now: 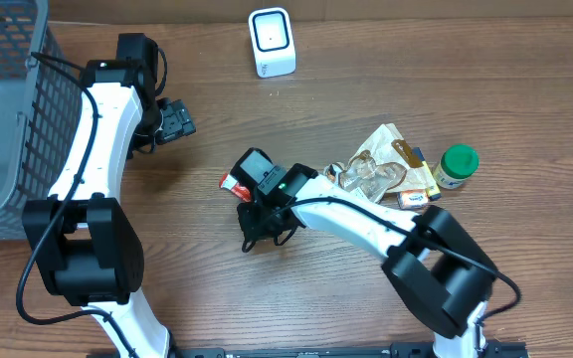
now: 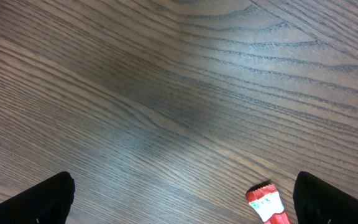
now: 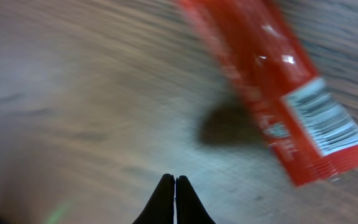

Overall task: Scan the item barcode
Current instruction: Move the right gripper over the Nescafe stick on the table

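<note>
Table (image 1: pixel 217 288) of brown wood fills the overhead view. At the upper left stands a grey wire basket (image 1: pixel 3 109), and at top centre a white scanner (image 1: pixel 272 42). The left arm rises from the lower left of the frame and ends in the left gripper (image 1: pixel 179 121), left of centre in the upper half and well apart from the scanner. The right arm comes in from the lower right, and the right gripper (image 1: pixel 264 237) sits near the middle of the frame, pointing down at the wood. A red packet (image 1: pixel 232 182) shows just beside the right wrist, on its left side and partly hidden by it. To the right lies a heap of clear wrappers (image 1: pixel 371 174) with a green-capped bottle (image 1: pixel 456 166) beside it.

From the left wrist, the two dark fingers (image 2: pixel 42 202) sit in the lower corners of the frame, spread wide with mostly bare wood between them. One end of the packet (image 2: pixel 268 203) shows at the bottom edge, right of centre, near the right-hand finger.

From the right wrist, the two fingertips (image 3: pixel 166 202) meet at bottom centre, pressed together and empty. The packet (image 3: pixel 272 81), blurred, runs slantwise from top centre to the right edge, clear of the fingertips. A white barcode (image 3: pixel 328 124) label faces the camera near its lower right end. A dark shadow lies on the wood beside it.
</note>
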Action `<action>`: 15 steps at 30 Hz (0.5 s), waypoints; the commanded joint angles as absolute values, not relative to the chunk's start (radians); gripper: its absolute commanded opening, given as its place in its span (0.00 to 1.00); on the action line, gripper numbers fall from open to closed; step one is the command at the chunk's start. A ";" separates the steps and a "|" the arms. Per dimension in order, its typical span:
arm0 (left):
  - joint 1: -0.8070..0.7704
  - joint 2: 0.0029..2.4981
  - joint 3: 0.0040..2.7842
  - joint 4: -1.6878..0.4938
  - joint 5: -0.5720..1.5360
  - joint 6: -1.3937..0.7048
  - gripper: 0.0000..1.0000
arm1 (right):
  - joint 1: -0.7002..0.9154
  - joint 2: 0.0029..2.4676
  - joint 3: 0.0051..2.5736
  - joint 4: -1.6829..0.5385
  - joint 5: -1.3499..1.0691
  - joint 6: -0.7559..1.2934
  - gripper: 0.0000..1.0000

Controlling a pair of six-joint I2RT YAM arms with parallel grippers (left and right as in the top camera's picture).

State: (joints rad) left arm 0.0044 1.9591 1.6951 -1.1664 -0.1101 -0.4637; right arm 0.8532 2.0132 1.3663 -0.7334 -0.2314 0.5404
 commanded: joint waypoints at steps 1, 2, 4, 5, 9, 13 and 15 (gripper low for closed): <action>0.006 1.962 1.703 -1.166 -0.130 -0.449 1.00 | 0.831 2.078 1.348 -0.729 -0.128 0.629 0.04; 0.006 1.962 1.703 -1.166 -0.130 -0.449 1.00 | 0.825 2.084 1.348 -0.729 -0.117 0.629 0.04; 0.006 1.962 1.703 -1.166 -0.130 -0.449 1.00 | 0.797 2.088 1.348 -0.730 -0.060 0.629 0.04; 0.006 1.962 1.703 -1.166 -0.130 -0.449 1.00 | 0.781 2.088 1.349 -0.726 -0.039 0.629 0.04; 0.006 1.962 1.703 -1.166 -0.130 -0.449 1.00 | 0.715 2.088 1.349 -0.654 0.095 0.628 0.04; 0.006 1.962 1.703 -1.166 -0.131 -0.449 1.00 | 0.647 2.088 1.349 -0.519 0.186 0.613 0.04; 0.006 1.962 1.703 -1.166 -0.130 -0.449 1.00 | 0.622 2.088 1.349 -0.419 0.178 0.590 0.05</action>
State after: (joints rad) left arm 0.0044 1.9591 1.6951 -1.1660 -0.1139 -0.4637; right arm 0.6468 2.0727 1.3560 -0.4805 0.1043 0.6132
